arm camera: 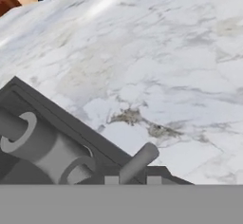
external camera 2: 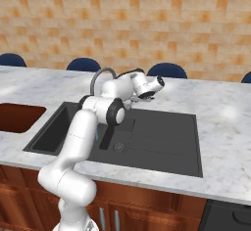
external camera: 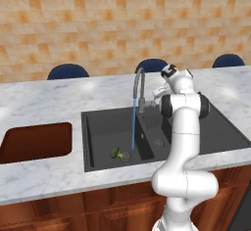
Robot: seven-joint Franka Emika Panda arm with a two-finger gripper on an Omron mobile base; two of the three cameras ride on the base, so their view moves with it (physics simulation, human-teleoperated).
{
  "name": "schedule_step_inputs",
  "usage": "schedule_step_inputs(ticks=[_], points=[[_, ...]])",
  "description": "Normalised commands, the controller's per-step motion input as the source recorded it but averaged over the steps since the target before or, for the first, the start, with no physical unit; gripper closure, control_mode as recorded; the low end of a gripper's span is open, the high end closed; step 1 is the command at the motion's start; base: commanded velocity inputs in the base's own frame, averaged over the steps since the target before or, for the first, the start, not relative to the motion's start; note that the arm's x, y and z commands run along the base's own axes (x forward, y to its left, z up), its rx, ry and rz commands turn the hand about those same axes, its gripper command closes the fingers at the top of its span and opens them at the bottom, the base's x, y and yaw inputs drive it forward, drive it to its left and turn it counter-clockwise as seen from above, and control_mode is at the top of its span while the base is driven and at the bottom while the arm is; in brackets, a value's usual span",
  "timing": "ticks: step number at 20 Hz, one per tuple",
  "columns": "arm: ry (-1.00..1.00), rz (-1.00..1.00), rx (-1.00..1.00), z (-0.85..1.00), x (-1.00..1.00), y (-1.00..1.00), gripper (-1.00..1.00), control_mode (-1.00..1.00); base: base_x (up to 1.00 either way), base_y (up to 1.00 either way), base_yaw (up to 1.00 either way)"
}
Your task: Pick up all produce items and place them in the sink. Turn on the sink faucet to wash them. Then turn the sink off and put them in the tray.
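Left base view: water runs from the sink faucet (external camera: 139, 85) into the sink (external camera: 98, 144), beside the broccoli piece (external camera: 116, 152); the end effector (external camera: 158, 92), fingers apart, sits at the faucet's lever (arm camera: 138, 162).

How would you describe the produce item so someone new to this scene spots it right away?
Start at the dark double-basin sink set in the marble counter. Look in its wide basin, by the round drain where the faucet's blue water stream lands. The broccoli piece is the only green, lumpy thing there, tiny against the charcoal basin floor.
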Motion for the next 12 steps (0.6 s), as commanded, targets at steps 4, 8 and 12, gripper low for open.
schedule_step_inputs(ticks=[4,8,12], points=[[0.0,0.23,0.0,-0.07,0.0,0.6,1.0,-1.0,0.0,0.0,0.0],[0.0,0.19,0.0,-0.02,0.0,0.71,1.0,-1.0,0.0,0.0,0.0],[0.0,0.15,0.0,0.0,0.0,0.77,1.0,-1.0,0.0,0.0,0.0]])
